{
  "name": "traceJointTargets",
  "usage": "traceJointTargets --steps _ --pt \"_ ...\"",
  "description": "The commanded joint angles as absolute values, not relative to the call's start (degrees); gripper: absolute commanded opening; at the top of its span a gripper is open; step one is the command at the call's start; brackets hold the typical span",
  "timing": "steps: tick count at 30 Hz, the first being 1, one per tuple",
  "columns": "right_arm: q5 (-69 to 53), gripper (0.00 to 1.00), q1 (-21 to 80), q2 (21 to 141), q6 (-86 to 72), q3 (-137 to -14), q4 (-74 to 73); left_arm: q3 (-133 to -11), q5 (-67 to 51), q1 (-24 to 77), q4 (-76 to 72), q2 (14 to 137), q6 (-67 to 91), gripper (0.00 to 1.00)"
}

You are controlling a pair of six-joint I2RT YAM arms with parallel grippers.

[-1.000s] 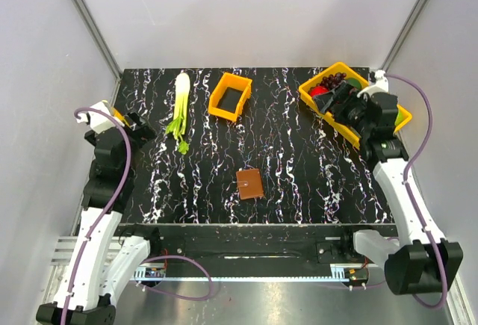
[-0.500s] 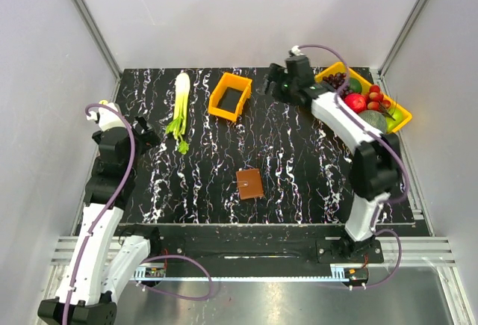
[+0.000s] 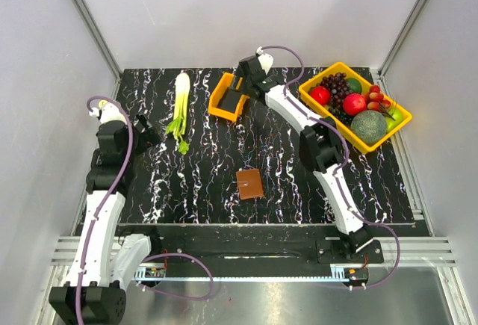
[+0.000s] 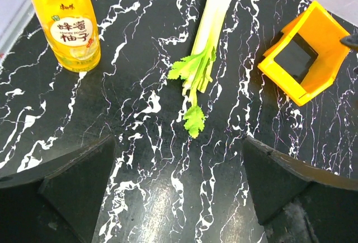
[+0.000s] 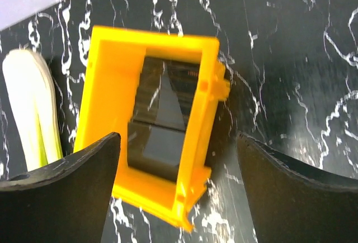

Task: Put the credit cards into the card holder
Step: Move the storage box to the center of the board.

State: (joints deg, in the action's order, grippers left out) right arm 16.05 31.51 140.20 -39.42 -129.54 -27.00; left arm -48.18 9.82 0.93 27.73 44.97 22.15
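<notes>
Black marble-veined tabletop [image 3: 187, 183] fills the cell between pale walls, with a leek [image 3: 181, 93], a honey-citron drink bottle [image 4: 64, 22] and a yellow tray of fruit [image 3: 342, 64] spread around its far half. The right gripper [image 5: 179, 137] hangs over the small orange bin [image 5: 151, 36] at the far middle, its 2 jaws wide apart and holding nothing. They straddle only the bin's right wall. The credit cards [image 5: 162, 145] appear to be the dark, glossy flats lying inside that bin, though reflections make their number and edges hard to tell. Their long axis seems to follow the bin's, running from the near edge toward the far edge with a slight tilt. The card holder [image 3: 249, 184] lies well apart from the bin, near the middle of the near half. It looks folded shut and flat, and its slightly longer side also points away from the arms, leaning a little left at the far end. The left gripper [image 4: 179, 139] hovers at the left side, jaws spread and empty. Likely trouble: a straight descent could land a finger on the bin wall and shove the bin into the leek just beside it. Thin cards flat on the bin floor may also slip from a pinch, and the shut holder offers no slot.
</notes>
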Motion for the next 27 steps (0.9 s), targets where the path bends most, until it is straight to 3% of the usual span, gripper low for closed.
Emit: traceJointTargets --steps 1,12,27 --pt "24.86 0.88 31.38 147.38 -37.54 -143.77 -33.04 -48.69 0.28 -3.16 25.67 46.84 23.29 0.99" --pt "28.74 0.86 31.38 149.34 -32.52 -140.9 -32.87 -48.43 -4.13 -5.01 25.4 47.55 22.76 0.99" --pt "34.71 0.87 31.38 123.25 -36.21 -100.04 -20.83 -48.25 -5.27 -5.54 25.57 47.99 22.41 0.99"
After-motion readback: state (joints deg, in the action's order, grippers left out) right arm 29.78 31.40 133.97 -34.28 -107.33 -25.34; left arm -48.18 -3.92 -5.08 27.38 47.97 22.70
